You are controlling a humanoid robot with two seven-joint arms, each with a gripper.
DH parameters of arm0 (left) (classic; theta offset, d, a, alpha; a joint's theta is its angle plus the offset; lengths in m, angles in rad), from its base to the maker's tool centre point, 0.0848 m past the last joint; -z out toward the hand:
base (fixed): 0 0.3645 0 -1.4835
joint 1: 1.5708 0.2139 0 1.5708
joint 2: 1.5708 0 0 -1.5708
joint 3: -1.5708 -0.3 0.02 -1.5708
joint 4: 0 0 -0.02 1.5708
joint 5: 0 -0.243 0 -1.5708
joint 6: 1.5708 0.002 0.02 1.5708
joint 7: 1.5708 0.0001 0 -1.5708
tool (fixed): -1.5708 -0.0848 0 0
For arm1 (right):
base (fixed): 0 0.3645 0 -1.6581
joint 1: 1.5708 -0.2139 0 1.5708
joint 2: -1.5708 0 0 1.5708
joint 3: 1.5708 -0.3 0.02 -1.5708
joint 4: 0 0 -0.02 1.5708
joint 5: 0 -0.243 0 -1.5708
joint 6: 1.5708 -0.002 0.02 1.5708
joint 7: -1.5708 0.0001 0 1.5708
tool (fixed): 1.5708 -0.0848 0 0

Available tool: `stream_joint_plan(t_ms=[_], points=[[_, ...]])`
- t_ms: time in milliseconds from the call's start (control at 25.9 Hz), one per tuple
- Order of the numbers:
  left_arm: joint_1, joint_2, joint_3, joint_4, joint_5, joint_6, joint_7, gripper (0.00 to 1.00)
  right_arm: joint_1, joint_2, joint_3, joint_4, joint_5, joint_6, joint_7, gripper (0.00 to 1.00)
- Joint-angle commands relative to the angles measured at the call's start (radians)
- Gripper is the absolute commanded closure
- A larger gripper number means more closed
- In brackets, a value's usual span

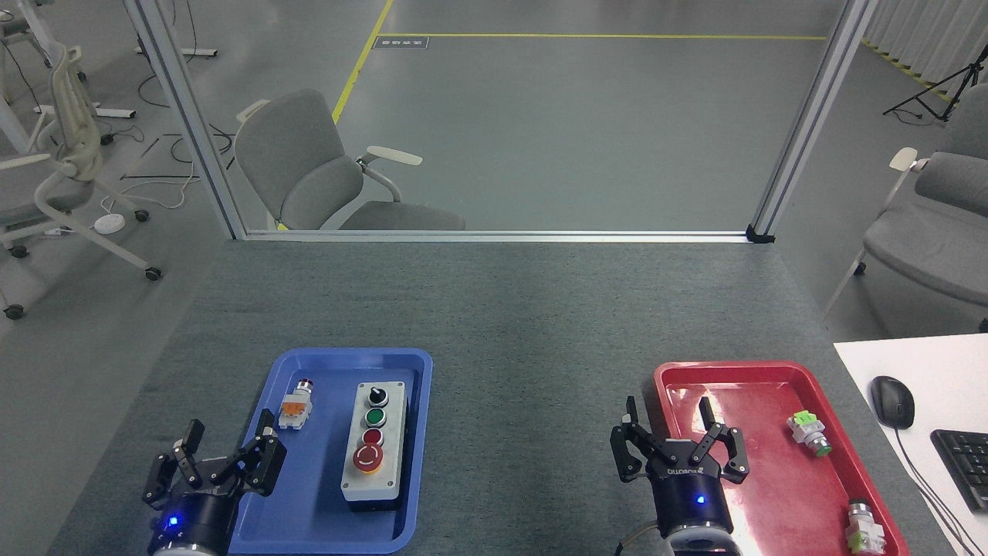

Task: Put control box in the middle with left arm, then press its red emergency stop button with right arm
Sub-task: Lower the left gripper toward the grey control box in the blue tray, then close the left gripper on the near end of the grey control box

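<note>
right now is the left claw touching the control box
Apart. The head view shows the left claw open at the blue tray's near-left edge, with bare tray floor between its fingers and the control box.

The bare felt of the table between the two trays lies open, a wide lane running toward 12 o'clock with nothing on it. The control box sits inside the blue tray, whose raised rim walls it in on all sides. At the box's 10 o'clock lies a loose orange-and-white part, apart from it. The red tray bounds the lane at 3 o'clock.
</note>
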Motion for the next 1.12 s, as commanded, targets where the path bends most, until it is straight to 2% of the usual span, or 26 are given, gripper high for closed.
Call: stream_joint_plan(t_ms=[0,193,347,425,618,733,926,1081], points=[[0.095,-0.002,-0.004,-0.115,-0.002,-0.004,-0.004,0.01,0.000,-0.001,-0.001,0.002,-0.001,-0.001,0.000,0.02],[0.147,-0.020,-0.060,-0.141,-0.034,0.005,-0.002,0.01,-0.002,0.000,-0.001,0.002,-0.001,-0.001,0.000,0.02],[0.178,-0.040,-0.145,-0.140,-0.207,0.038,-0.002,0.01,-0.002,0.000,-0.001,0.002,-0.001,-0.001,0.000,0.02],[0.207,-0.065,-0.165,-0.143,-0.255,0.048,-0.004,0.01,-0.002,-0.001,-0.001,0.002,-0.001,-0.001,0.000,0.02],[0.254,-0.071,-0.211,-0.144,-0.282,0.054,-0.002,0.01,-0.003,-0.001,-0.001,0.002,0.000,-0.001,0.002,0.02],[0.244,-0.091,-0.237,-0.137,-0.290,0.058,-0.005,0.01,-0.005,-0.001,-0.001,0.002,0.000,0.001,0.002,0.02],[0.173,-0.174,-0.249,-0.071,-0.371,0.059,-0.062,0.01,-0.007,-0.001,-0.001,0.002,0.000,0.001,0.002,0.02],[0.115,-0.187,-0.249,-0.005,-0.383,0.067,-0.076,0.01,-0.005,0.000,-0.001,0.002,0.000,0.001,0.003,0.02]])
